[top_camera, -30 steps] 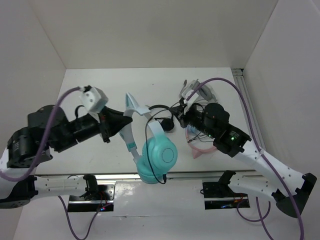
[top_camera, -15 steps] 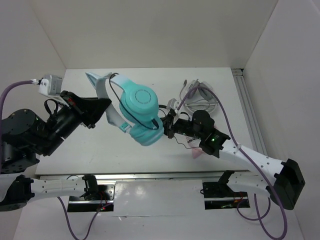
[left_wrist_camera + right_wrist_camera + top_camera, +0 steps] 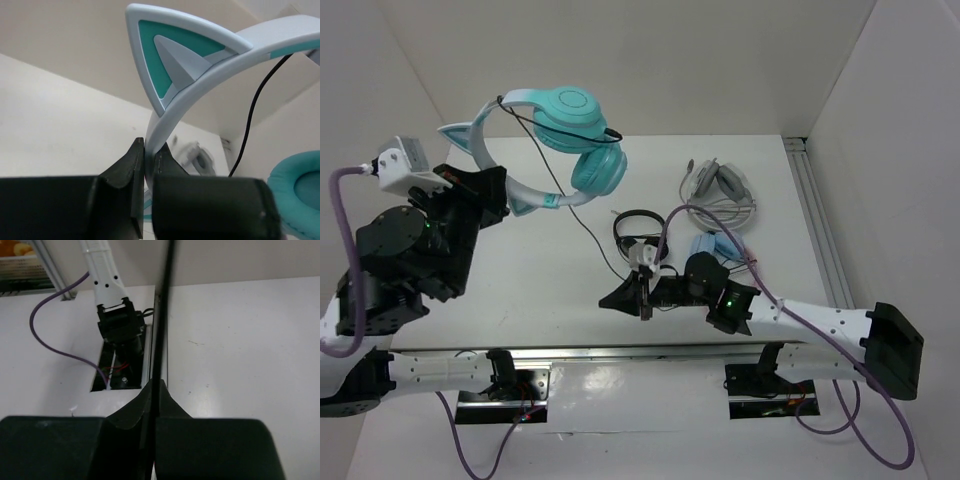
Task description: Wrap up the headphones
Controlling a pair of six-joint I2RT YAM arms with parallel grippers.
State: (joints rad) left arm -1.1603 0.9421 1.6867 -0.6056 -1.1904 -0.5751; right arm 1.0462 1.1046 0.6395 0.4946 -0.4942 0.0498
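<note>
the headphones [image 3: 570, 130] hang in the air, well above the surface [image 3: 550, 262], toward its far left. the left fingers [image 3: 140, 155] are pressed onto the white headband [image 3: 167, 117] just below a cat ear [image 3: 175, 55], and the teal cups [image 3: 582, 140] sit up and to the right of that grip. the thin cable [image 3: 588, 232] drops from the far side of the headband and slants down to the right fingers [image 3: 147, 395], which pinch it low, near the front edge. in the right wrist view it runs straight up out of the closed tips. a strand crosses the upper cup, but i cannot tell how many turns lie there.

the step in hand looks like laying a turn of cable round the headphones. to do it well, the left side should act only as a firm post. its hold is a narrow pinch on smooth curved plastic, so a hard tug could swing the band in the tips. the right side should carry the cable round with light, even tension: enough that the loop seats snug, not so much that it strains where the cable leaves the cup. the path is best kept high, since the black pair [image 3: 638, 228] and other headsets [image 3: 718, 190] lie just beyond and could snag the slack.
</note>
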